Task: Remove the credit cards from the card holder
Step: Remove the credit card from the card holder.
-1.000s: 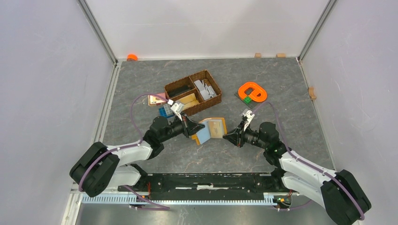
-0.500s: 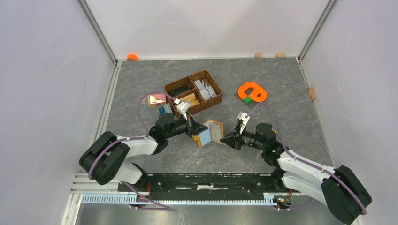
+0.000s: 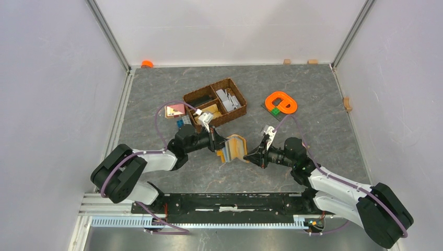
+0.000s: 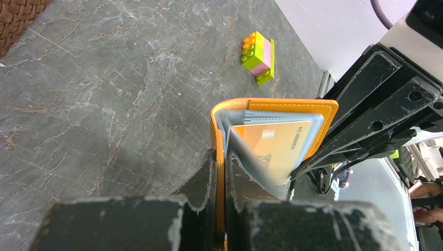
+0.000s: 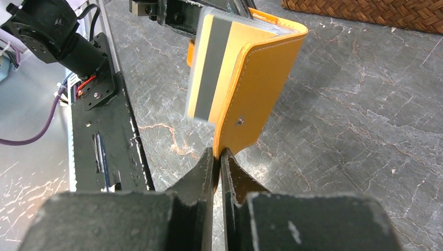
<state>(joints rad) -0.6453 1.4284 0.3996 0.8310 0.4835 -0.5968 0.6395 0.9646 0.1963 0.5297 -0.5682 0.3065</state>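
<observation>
Mustard-orange leather marks the card holder (image 3: pixel 233 148), which stands on edge, half folded, between the two arms near the middle of the grey marbled counter (image 3: pixel 313 130). It is just in front of the brown wicker basket (image 3: pixel 214 102). The left gripper (image 3: pixel 221 144) has its fingers (image 4: pixel 206 178) closed tight on one flap, pinching the orange wall between them. The right gripper (image 3: pixel 252 153) has its fingers (image 5: pixel 206 167) almost together, nipping the lower edge of the other flap. A gold card (image 5: pixel 209 68) with a grey stripe sticks out from between the light blue inner panels. An orange ring (image 3: pixel 281 102) lies well apart, off to the right.
</observation>
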